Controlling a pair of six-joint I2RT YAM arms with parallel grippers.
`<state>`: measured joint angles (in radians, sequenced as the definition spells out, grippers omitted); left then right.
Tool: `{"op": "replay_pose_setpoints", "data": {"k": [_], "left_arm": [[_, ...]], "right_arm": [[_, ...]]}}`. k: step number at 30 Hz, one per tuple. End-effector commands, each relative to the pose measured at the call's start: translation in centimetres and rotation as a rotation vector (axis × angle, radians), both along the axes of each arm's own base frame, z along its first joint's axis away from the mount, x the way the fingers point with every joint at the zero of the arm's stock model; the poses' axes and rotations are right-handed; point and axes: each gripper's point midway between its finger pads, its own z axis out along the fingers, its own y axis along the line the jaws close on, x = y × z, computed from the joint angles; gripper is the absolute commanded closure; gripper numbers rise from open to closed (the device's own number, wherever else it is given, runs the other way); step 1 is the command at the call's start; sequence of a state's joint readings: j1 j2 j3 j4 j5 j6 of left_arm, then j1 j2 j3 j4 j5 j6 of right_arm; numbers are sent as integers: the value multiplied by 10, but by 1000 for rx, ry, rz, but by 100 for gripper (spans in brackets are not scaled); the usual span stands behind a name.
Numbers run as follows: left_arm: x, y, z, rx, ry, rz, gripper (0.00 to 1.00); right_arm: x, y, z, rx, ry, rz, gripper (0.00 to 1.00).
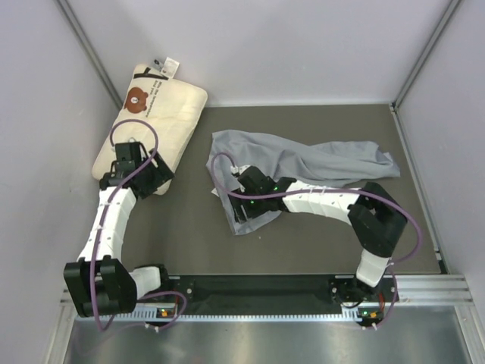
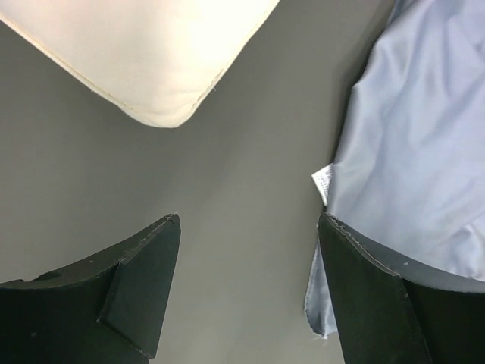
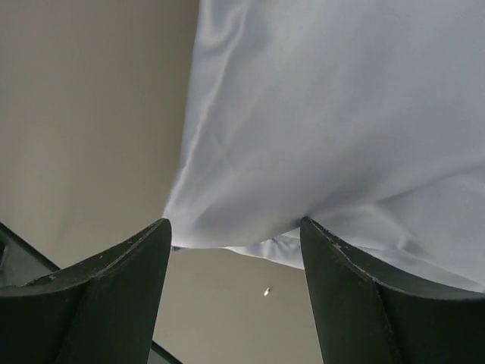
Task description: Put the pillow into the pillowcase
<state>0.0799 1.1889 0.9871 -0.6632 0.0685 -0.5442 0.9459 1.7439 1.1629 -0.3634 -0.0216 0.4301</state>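
Black fingers (image 2: 136, 288) of the left claw (image 2: 250, 220) stand spread with nothing between them but bare dark grey tabletop (image 2: 227, 174). Ahead of that claw and to its left lies a corner of the plump rectangular cream quilted pillow (image 2: 151, 53). To its right, partly behind the right finger, is the edge of the thin, wrinkled, light grey-blue fabric pillowcase (image 2: 424, 136), with a small white label (image 2: 323, 182) at its hem. Seen from above, the left claw (image 1: 148, 171) hangs at the pillow's (image 1: 163, 106) near corner.

The right claw (image 3: 235, 224) is also spread and pinches nothing. A bunched fold of the pillowcase (image 3: 341, 114) lies just ahead of its fingertips, and the rest of the case (image 1: 318, 163) trails away behind that claw's arm.

The pillow looks light, soft and springy, so a pinch on its flat body would probably slip; the seamed corner nearest the left claw seems the surest hold. The case looks limp and likely to sag, so it wants taking by a single layer at its open hem. Which edge is the opening cannot be told from here.
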Motion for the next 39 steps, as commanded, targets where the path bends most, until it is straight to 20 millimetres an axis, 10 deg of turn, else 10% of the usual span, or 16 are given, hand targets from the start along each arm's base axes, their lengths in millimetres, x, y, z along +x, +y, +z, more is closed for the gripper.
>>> {"op": "replay_pose_setpoints", "data": {"k": [1,13,24,39], "left_arm": [[8,-1,23,-52,-93,-9,22],[0,11,30,5,-98,-11,22],[-7,19,41,63,-133,13,23],[-8,29,33,75,-127,83,22]], "right_arm": [[24,31,30,71,-103,-13,31],[14,43,-9,-130,-95,58,34],[-6,6,8,-222,-121,10,38],[12,53,60,-138,-201,68,36]]}}
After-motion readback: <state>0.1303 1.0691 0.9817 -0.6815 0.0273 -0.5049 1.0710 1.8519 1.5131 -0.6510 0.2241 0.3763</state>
